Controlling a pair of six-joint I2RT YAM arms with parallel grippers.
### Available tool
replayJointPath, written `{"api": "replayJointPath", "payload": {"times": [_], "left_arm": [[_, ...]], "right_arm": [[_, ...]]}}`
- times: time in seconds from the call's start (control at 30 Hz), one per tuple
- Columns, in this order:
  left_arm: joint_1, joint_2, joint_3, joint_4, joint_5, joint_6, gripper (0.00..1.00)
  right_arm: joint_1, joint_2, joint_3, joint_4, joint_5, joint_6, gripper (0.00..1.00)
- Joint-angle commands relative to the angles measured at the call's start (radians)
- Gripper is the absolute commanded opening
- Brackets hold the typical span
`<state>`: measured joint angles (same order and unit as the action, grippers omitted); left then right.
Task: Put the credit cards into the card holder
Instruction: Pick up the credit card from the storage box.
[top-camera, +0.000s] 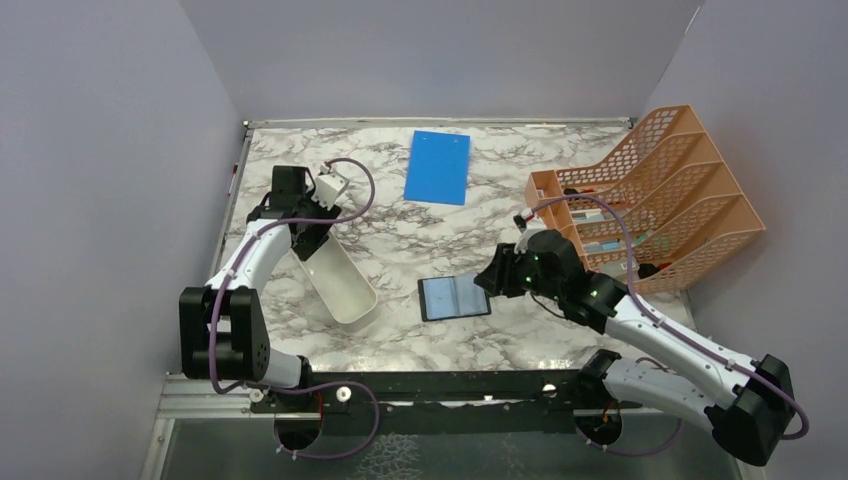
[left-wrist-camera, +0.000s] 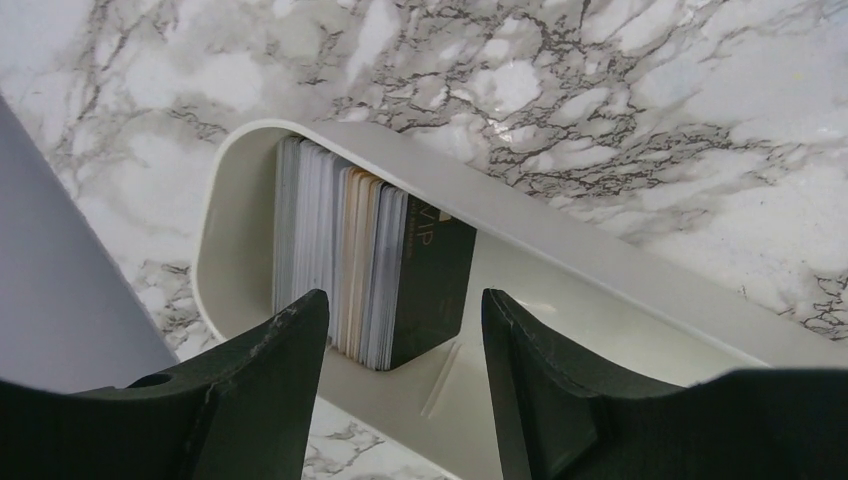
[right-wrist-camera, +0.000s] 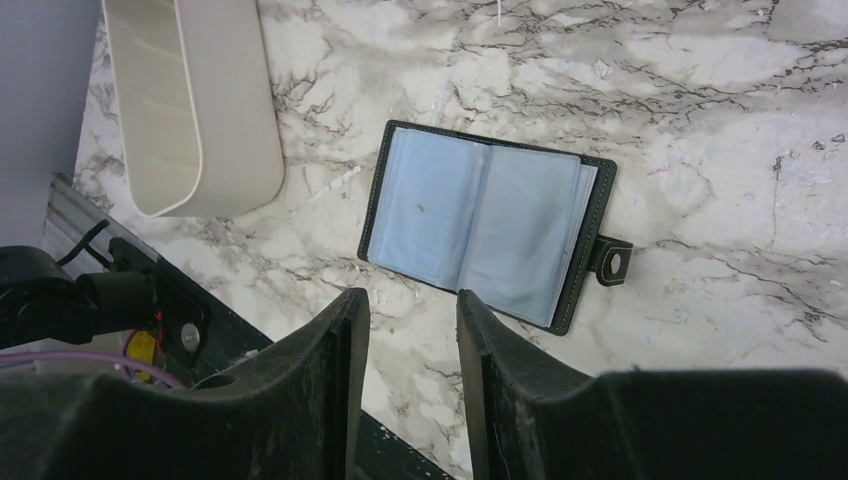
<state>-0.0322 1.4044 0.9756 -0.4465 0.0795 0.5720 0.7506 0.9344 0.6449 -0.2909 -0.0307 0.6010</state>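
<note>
The credit cards (left-wrist-camera: 345, 255) stand on edge as a stack at one end of a white oblong tray (left-wrist-camera: 560, 225), pale ones behind and a dark one (left-wrist-camera: 432, 280) in front. My left gripper (left-wrist-camera: 405, 312) hovers over that stack, open, its fingers apart from the cards. From above, the left gripper (top-camera: 312, 244) sits over the tray's far end. The card holder (right-wrist-camera: 485, 222) lies flat and open on the marble, grey-blue pockets up, snap tab (right-wrist-camera: 612, 259) to its right. My right gripper (right-wrist-camera: 412, 306) is open and empty, above the holder's far right corner. In the top view the card holder (top-camera: 455, 297) lies left of the right gripper (top-camera: 488, 281).
The white tray (top-camera: 345, 285) lies at an angle left of the holder. A blue board (top-camera: 438, 166) lies at the back centre. An orange mesh rack (top-camera: 655, 195) stands at the right. The table's black front rail (right-wrist-camera: 150, 300) runs some way in front of the right gripper.
</note>
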Motion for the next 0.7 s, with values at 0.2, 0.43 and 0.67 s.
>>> {"api": "replayJointPath", "payload": {"times": [0.2, 0.43, 0.67], "left_arm": [[0.005, 0.057, -0.074, 0.113, 0.032, 0.067, 0.61], [0.006, 0.109, -0.072, 0.138, 0.030, 0.088, 0.61], [0.005, 0.125, -0.080, 0.161, 0.009, 0.101, 0.61]], "right_arm": [[-0.004, -0.046, -0.013, -0.012, 0.019, -0.004, 0.43], [-0.004, -0.053, -0.007, -0.019, 0.031, -0.012, 0.43], [-0.004, -0.030, -0.013, 0.025, 0.006, -0.009, 0.43]]}}
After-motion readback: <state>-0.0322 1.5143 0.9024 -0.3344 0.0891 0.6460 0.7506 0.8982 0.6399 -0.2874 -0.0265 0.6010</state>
